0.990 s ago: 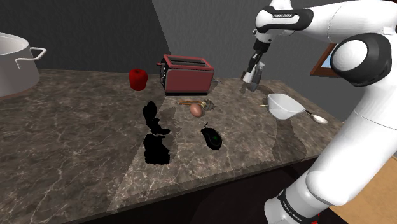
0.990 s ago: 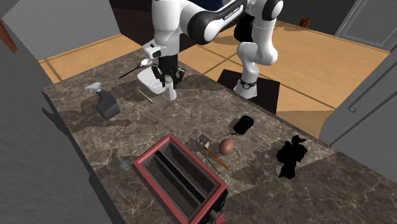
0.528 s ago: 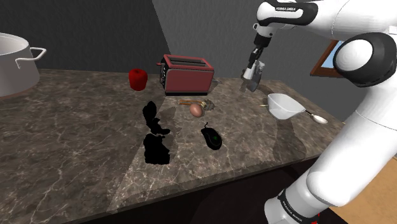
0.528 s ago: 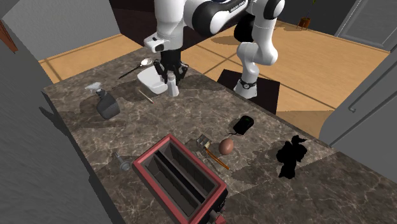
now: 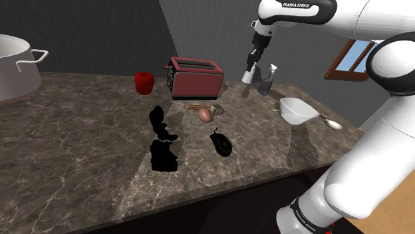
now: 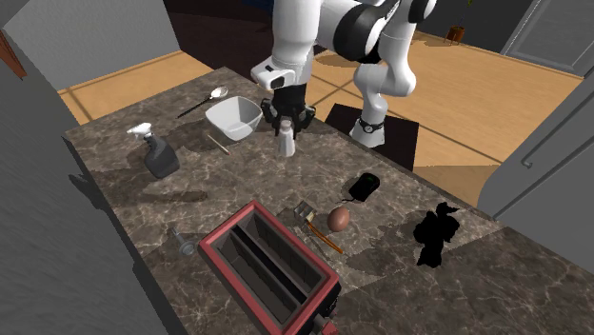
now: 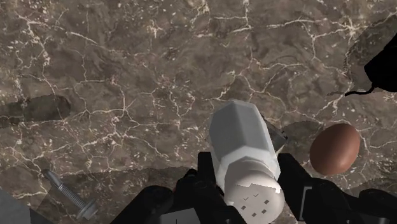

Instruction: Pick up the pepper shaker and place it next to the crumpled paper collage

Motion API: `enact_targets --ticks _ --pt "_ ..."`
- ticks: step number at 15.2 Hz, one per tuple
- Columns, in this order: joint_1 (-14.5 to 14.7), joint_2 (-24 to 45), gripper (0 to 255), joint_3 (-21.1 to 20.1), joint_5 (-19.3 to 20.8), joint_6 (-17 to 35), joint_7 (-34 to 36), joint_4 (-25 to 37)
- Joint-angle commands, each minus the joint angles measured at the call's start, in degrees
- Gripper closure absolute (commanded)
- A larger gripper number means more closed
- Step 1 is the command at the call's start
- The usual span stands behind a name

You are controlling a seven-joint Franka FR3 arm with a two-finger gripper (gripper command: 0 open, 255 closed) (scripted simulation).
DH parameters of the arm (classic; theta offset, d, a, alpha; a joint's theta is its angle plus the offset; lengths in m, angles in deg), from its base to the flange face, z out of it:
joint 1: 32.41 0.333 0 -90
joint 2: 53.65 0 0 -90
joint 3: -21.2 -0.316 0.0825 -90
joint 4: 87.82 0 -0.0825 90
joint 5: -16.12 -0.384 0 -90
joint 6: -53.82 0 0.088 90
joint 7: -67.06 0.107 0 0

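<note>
Grey pepper shaker (image 7: 245, 156) clasped by tool (image 7: 247, 170); wrist view: holed cap (image 7: 254, 194).

Countertop (image 5: 80, 126): dark veined marble, polished; pepper shaker (image 7: 243, 149): plain matt grey-white; toaster (image 5: 197, 80): smooth red shell.

The shoulder view looks down from beside the arm (image 5: 379, 133), across the counter (image 5: 80, 133) toward the dark wall, with the toaster (image 5: 196, 76) on the far side. The second exterior view sits high on that wall side and faces the arm over the toaster. The wrist view looks down along the claw (image 7: 245, 167), close to the counter. All three views share the brown egg (image 7: 334, 148).
</note>
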Motion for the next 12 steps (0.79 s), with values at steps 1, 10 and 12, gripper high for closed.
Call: enact_targets --ticks 1,10,12 --pt "1.5 -1.5 255 -1.3 0.7 0.5 3.0 -2.1" --pt "7.7 -2.5 255 -7.3 1.7 -0.6 15.3 -3.1" --pt "9.0 -2.1 255 -8.6 1.7 -1.0 18.0 -2.5"
